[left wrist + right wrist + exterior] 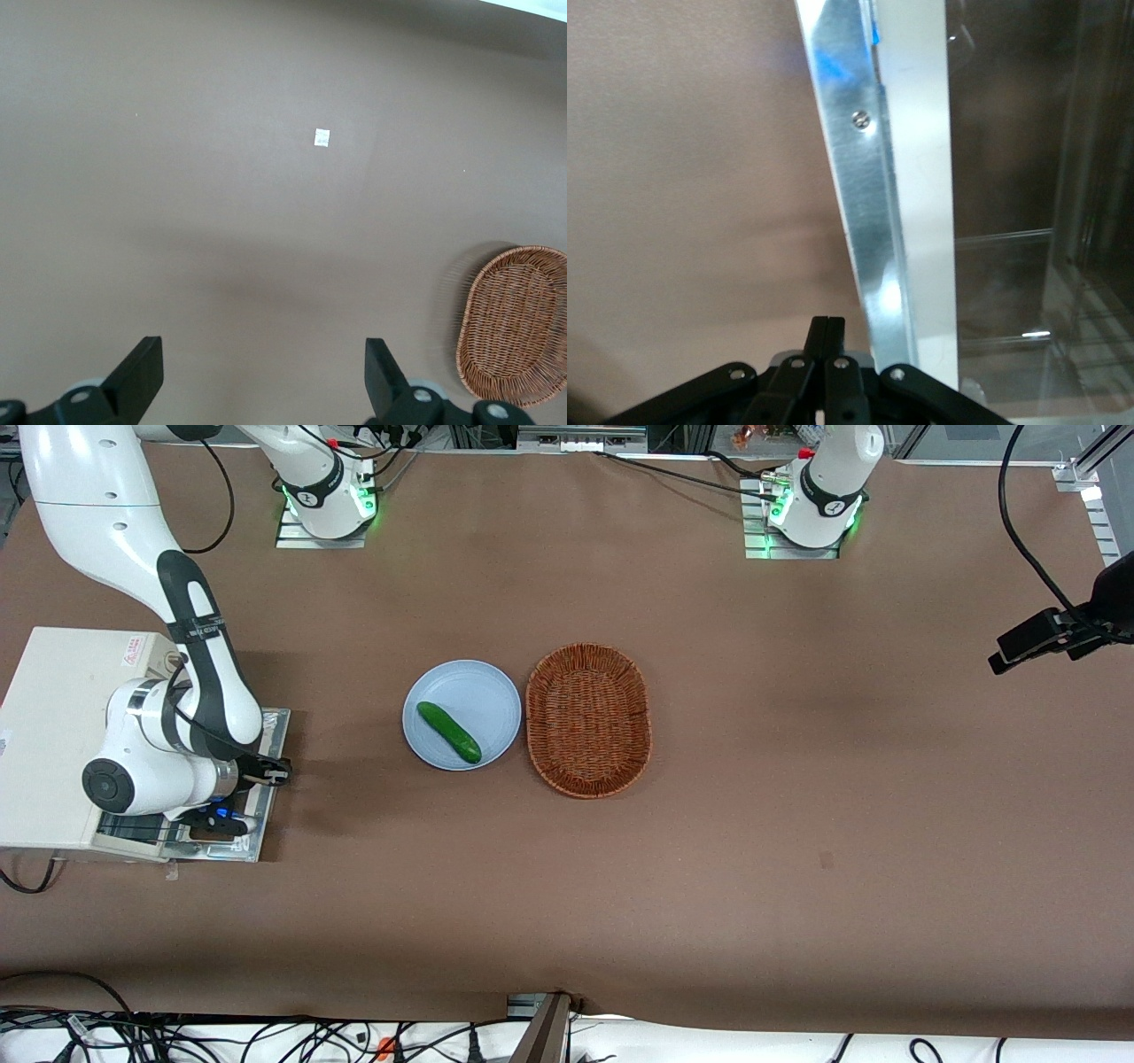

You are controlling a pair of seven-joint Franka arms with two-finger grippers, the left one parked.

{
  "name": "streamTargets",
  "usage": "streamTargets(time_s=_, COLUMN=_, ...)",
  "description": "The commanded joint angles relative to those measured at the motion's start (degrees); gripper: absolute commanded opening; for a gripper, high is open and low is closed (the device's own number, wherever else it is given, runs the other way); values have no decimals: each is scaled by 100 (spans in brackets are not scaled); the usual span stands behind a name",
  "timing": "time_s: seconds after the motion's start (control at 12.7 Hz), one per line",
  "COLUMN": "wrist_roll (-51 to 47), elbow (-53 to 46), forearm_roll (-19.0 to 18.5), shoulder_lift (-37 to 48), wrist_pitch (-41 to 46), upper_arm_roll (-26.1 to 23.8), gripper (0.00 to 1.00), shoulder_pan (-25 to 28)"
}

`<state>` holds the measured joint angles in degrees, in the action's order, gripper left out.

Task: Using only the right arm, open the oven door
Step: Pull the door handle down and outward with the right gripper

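The cream-white oven (62, 726) stands at the working arm's end of the table. Its oven door (266, 731) hangs folded down in front of it, with the bare metal frame facing up. The right arm (190, 651) bends down over the oven, and its gripper (273, 772) sits at the door's outer edge. In the right wrist view the gripper (827, 329) is shut, its fingertips pressed together with nothing between them, just beside the door's metal edge (868, 221). The dark glass window (1028, 177) shows next to a cream strip.
A pale blue plate (483, 686) carrying a green cucumber (449, 732) lies mid-table. A brown wicker basket (588, 718) sits beside it, toward the parked arm's end. Cables run along the table's near edge.
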<state>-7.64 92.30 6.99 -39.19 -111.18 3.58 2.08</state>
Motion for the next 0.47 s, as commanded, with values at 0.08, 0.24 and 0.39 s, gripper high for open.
streamTargets(time_s=0.08, wrist_roll=-290, elbow=-395, forearm_roll=110, shoulder_lift=26, wrist_pitch=560, upper_arm_roll=29, gripper=0, shoulder_pan=161)
streamTargets(time_s=0.24, wrist_roll=-150, elbow=-877, forearm_roll=110, shoulder_lift=61, wrist_pitch=1113, upper_arm_roll=47, gripper=0, shoulder_pan=126)
streamTargets(time_s=0.39, wrist_roll=252, elbow=-1239, forearm_roll=75, shoulder_lift=131, wrist_pitch=1467, upper_arm_roll=47, gripper=0, shoulder_pan=152)
